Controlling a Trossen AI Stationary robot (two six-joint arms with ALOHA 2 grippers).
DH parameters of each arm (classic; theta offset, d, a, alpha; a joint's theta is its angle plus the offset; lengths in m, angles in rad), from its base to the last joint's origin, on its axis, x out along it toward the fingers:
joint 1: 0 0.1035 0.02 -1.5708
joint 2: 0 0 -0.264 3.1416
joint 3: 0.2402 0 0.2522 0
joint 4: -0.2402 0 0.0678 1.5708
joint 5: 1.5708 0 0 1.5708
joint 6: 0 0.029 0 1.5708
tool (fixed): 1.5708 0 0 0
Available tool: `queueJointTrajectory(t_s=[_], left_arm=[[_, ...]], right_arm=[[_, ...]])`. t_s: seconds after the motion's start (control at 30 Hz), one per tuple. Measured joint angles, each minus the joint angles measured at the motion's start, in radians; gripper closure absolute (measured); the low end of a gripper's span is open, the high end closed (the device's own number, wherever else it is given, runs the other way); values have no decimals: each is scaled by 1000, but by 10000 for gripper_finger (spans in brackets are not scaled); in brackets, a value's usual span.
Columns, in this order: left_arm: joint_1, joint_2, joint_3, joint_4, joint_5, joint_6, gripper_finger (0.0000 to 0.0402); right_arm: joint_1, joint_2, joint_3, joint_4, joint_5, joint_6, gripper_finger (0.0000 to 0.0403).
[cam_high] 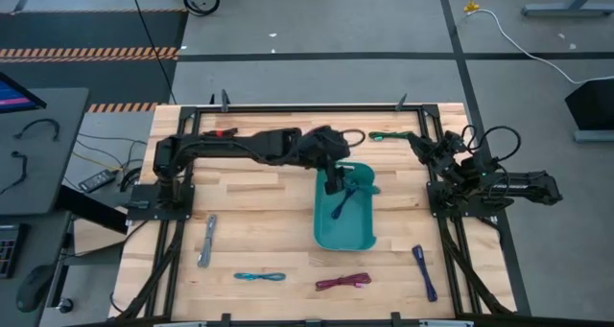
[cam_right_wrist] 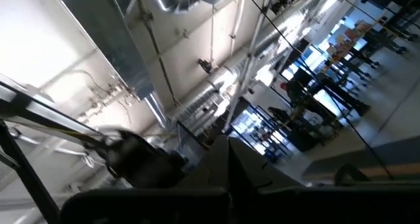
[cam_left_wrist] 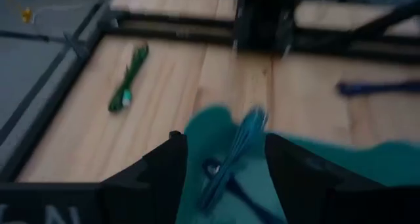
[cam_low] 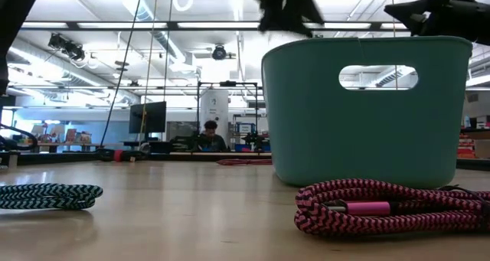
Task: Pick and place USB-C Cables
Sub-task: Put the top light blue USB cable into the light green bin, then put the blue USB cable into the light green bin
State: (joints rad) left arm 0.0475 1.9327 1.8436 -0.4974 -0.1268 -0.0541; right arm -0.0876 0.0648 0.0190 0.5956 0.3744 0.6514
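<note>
My left gripper is open above the far end of the teal bin. In the left wrist view, a blue cable shows between its fingers. From above, that blue cable lies slanted inside the bin. Seven more cables lie on the table: green, red, dark red, grey, teal, magenta and purple. My right gripper waits folded at the table's right side, fingers together, aimed up at the ceiling.
The teal bin stands at the table's middle, and its handle cutout faces the low camera. The magenta cable and the teal cable lie near the table's near edge. A black frame borders the table. A person sits far behind.
</note>
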Motion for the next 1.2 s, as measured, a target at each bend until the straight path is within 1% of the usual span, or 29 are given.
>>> queueJointTrajectory(t_s=[0.07,0.17,0.27,0.33,0.43,0.5,0.57,0.63,0.7,0.8,0.87,0.97,1.03,1.1,1.2], left_arm=[[0,0,84,-57,-6,-10,193],[2,0,221,-169,-18,-18,204],[2,-4,313,-299,-59,-33,217],[1,-2,350,-402,-96,-37,226],[1,-29,330,-490,-161,-47,240],[1,-63,284,-523,-182,-69,250],[1,-100,220,-510,-188,-99,260],[1,-151,130,-485,-194,-134,269],[-3,-215,24,-419,-204,-163,276],[-10,-327,-162,-287,-228,-190,283],[-13,-400,-283,-197,-231,-205,284],[-13,-491,-419,-114,-232,-237,284],[-12,-543,-487,-104,-232,-257,285],[-12,-582,-538,-91,-232,-276,285],[-12,-620,-598,-84,-232,-276,285]], right_arm=[[4,3,38,-97,0,0,400],[15,22,124,-314,0,0,400],[31,64,228,-513,-1,0,401],[46,108,296,-613,-1,-6,401],[76,194,391,-725,-5,-36,402],[98,260,452,-768,-5,-48,402],[125,333,513,-817,-5,-49,402],[160,410,579,-869,-5,-40,402],[204,487,656,-961,-6,-10,402],[280,610,782,-1149,1,63,402],[332,686,860,-1274,10,128,402],[405,786,957,-1429,2,253,402],[449,846,1002,-1513,-40,339,402],[489,902,1023,-1579,-110,426,402],[540,969,1023,-1603,-239,543,400]])
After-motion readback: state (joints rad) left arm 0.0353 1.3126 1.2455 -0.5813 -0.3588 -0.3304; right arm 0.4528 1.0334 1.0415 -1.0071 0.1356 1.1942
